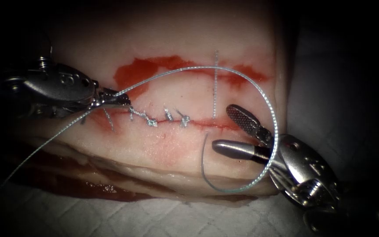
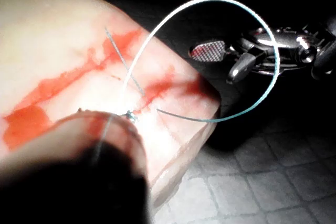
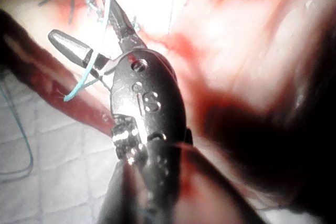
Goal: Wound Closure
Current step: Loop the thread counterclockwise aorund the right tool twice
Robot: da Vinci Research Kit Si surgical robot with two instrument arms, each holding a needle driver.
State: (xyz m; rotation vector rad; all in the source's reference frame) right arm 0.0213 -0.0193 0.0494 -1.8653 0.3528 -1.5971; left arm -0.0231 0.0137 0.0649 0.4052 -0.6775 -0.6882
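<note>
white quilted pad (image 1: 163, 219) under bright light; surroundings fall into darkness.

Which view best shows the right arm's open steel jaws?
The endoscope view: the right arm's tool has both steel jaws spread and empty, the pale thread looping past them. The left wrist view shows the tool from farther off, its ridged jaw face visible. The right wrist view shows it up close from behind, thread crossing in front.
</note>
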